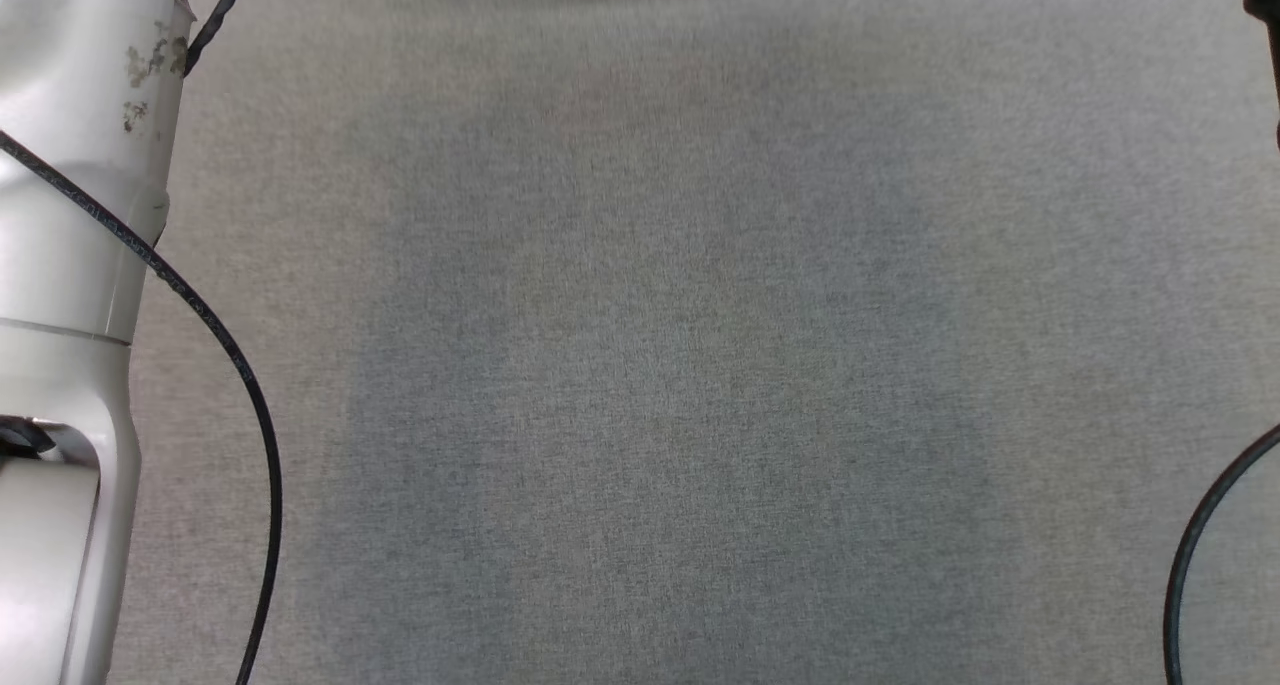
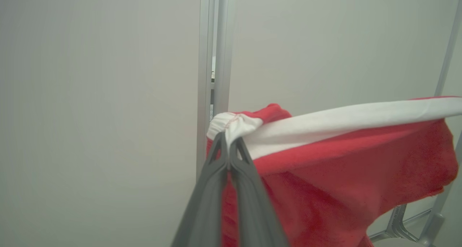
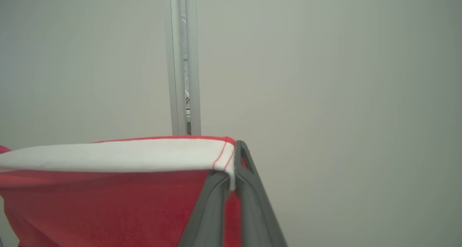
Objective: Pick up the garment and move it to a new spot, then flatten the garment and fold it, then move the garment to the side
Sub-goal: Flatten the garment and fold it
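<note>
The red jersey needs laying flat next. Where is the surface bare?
The grey woven surface is bare across its whole middle, between the black cable beside the pale left forearm and the second black cable at lower right. Those two side edges are the crowded parts.

The garment (image 2: 343, 175) hangs stretched between both grippers: the left gripper (image 2: 228, 141) pinches one end of its top band, the right gripper (image 3: 234, 160) the other. A post (image 2: 213, 59) stands behind. A forearm (image 1: 70, 215) lies over the tabletop's (image 1: 700, 365) left edge.
</note>
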Motion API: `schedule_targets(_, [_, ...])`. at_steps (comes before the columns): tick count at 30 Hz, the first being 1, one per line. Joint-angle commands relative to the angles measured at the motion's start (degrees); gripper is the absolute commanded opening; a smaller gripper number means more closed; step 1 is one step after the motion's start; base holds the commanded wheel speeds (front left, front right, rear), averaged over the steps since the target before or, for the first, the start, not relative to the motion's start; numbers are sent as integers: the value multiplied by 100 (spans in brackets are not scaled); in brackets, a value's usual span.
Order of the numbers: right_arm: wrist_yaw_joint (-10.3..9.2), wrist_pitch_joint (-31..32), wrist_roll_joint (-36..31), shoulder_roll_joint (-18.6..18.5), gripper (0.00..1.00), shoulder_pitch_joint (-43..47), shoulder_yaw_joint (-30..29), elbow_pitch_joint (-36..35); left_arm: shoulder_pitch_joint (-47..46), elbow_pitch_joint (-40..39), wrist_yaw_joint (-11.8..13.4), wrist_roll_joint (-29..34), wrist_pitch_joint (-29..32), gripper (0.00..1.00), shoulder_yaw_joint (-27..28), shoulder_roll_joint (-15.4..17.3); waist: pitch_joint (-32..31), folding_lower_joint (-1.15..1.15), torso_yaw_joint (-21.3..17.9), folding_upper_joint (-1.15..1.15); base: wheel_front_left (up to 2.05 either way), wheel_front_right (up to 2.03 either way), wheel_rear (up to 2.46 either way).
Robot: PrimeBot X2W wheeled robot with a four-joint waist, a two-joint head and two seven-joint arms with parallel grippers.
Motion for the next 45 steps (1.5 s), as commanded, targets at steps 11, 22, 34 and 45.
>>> schedule_targets(11, [-10,-225,738,29,0,1239,816,-370,1191,265,-156,-189,-627,0,-164,-265,812,0,-1,0,0,0,0])
schedule_targets(22, [-10,-229,1614,-406,0,4172,1135,-1856,4021,-1613,-160,92,-625,0,462,-470,251,0,88,0,0,0,0])
schedule_targets(34, [-10,236,1996,-391,0,6910,775,-2917,6460,-2741,117,-132,-77,0,126,-204,-715,0,-55,0,0,0,0])
schedule_targets(45, [-10,1674,1436,-45,0,9014,-371,-4674,8390,-4468,877,-374,1042,0,-8,248,-1292,0,47,0,0,0,0])
